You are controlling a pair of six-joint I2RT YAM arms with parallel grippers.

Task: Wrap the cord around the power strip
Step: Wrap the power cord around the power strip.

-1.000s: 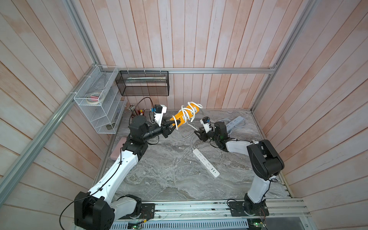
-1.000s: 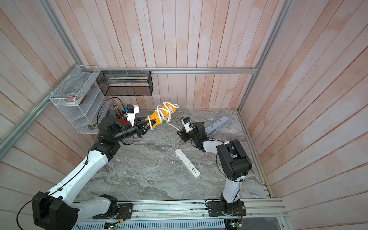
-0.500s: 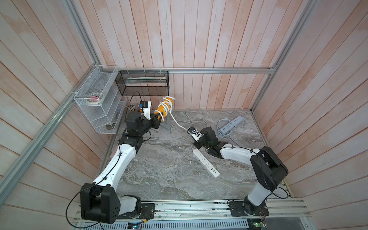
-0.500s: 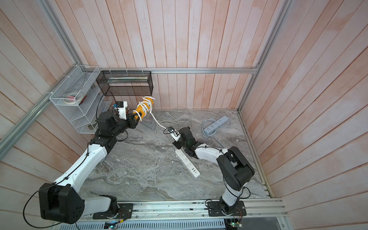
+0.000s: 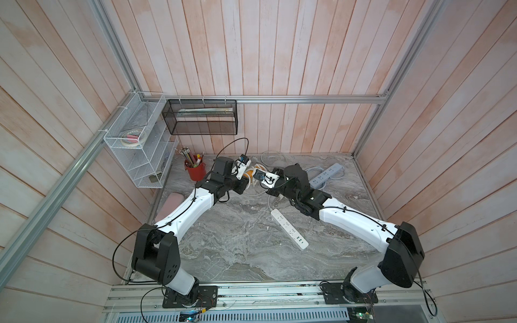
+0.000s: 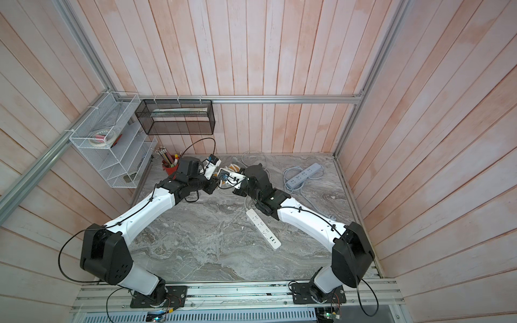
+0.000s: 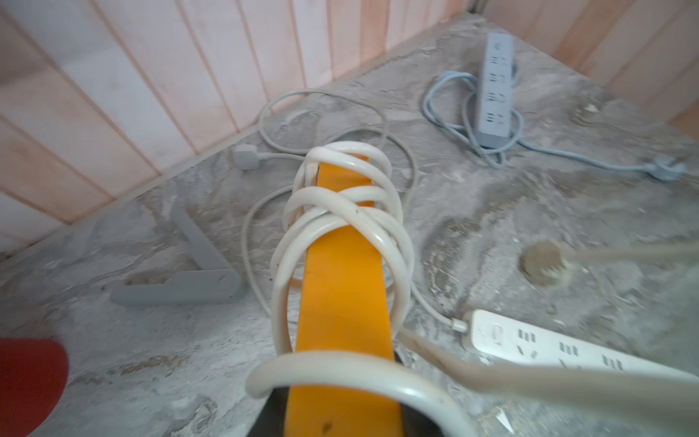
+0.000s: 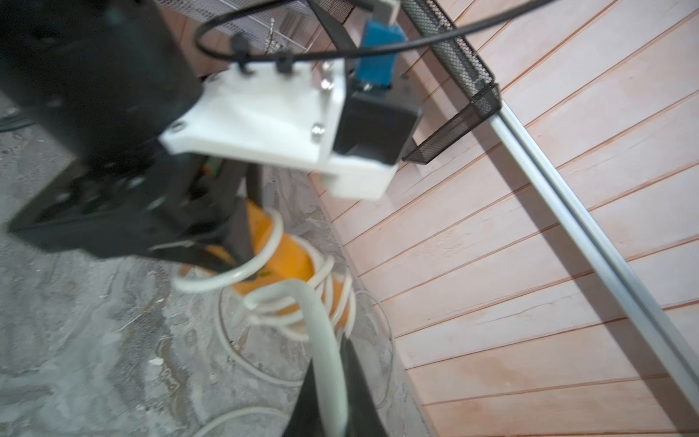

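The orange power strip (image 7: 342, 287) sits just beside the red cup (image 5: 195, 171), apparently lifted clear of the worktop (image 5: 223, 251), with its near end clamped in the left gripper (image 7: 342, 408). Held by one end like this, most of its length stays free for loops to pass around. Several turns of the white cord (image 7: 340, 196) already circle the far half, some crossing over each other. The right gripper (image 8: 333, 408), a little farther from the cup, is pressed tight on the loose run of cord. Its pinch looks meant to hold tension and steer the next turn toward the bare orange stretch near the left gripper. Both arms reach forward from the front rail with elbows bent, and their wrists nearly meet on the far side of the cup from the wire rack. The left wrist points the strip toward the back wall, while the right wrist angles in at it from the side.
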